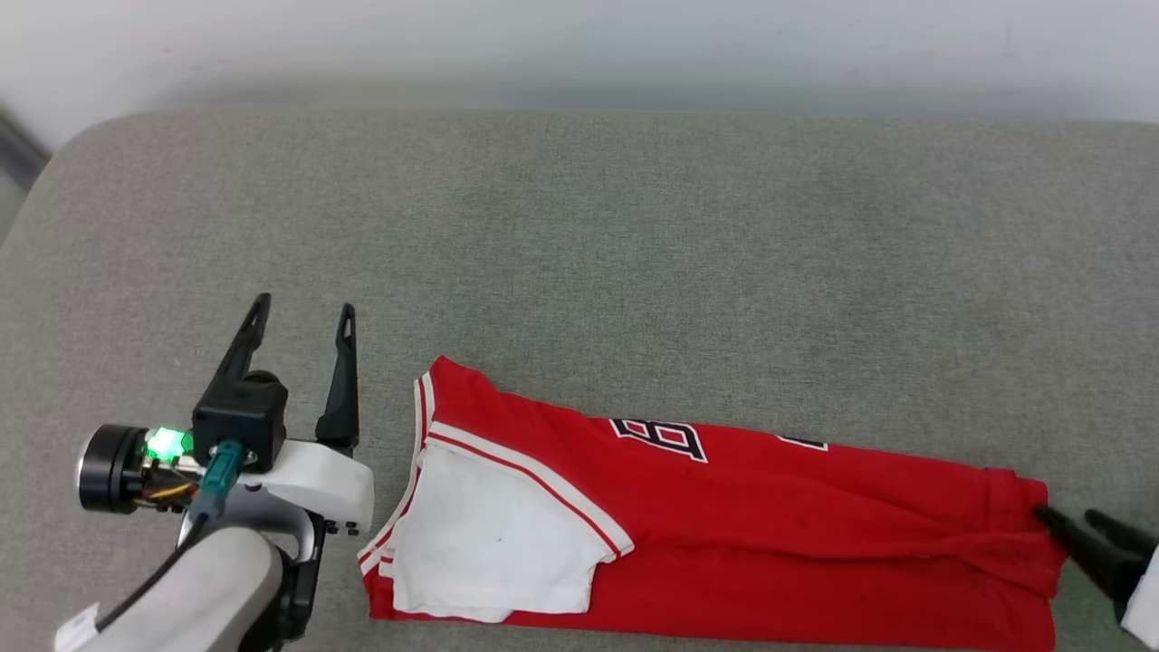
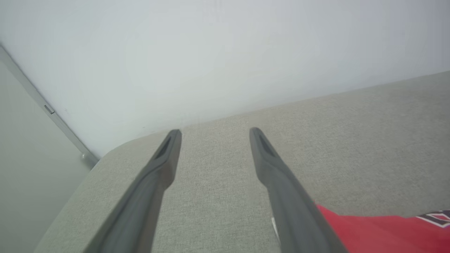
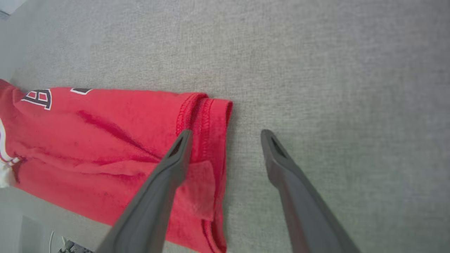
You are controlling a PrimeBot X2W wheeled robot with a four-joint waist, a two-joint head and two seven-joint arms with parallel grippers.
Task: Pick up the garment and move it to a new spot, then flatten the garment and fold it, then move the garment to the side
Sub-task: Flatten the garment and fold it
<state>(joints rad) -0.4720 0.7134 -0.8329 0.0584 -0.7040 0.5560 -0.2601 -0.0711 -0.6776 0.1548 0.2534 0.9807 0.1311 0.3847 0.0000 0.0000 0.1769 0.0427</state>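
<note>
On the grey fabric-covered surface [image 1: 579, 226], which stretched back to a pale wall [image 1: 579, 45], the garment [image 1: 770, 534] lay along the near edge as a long, narrow folded band running left to right. It was a red jersey shirt, creased along its length. A white short sleeve [image 1: 489, 543] lay folded on top at the left end, bordered by red-and-white striped trim [image 1: 534, 480]. The stitched red hem formed the right end, doubled over on itself in the right wrist view.

The left hand [image 1: 305, 312] stood just beside the garment's left end, over bare fabric and apart from the cloth. Its two dark fingers were spread wide and held nothing. In its own wrist view the shirt's red edge showed past the right finger.

The right hand [image 1: 1067, 516] sat at the hem, also spread wide and empty. One finger lay over the hem and the other over bare surface. Whether that finger touched the cloth could not be told.

Along the far fold ran black, white-outlined lettering [image 1: 661, 437], of which only a sideways "B" could be read. A second fragment [image 1: 801, 442] was cut off by the fold.
</note>
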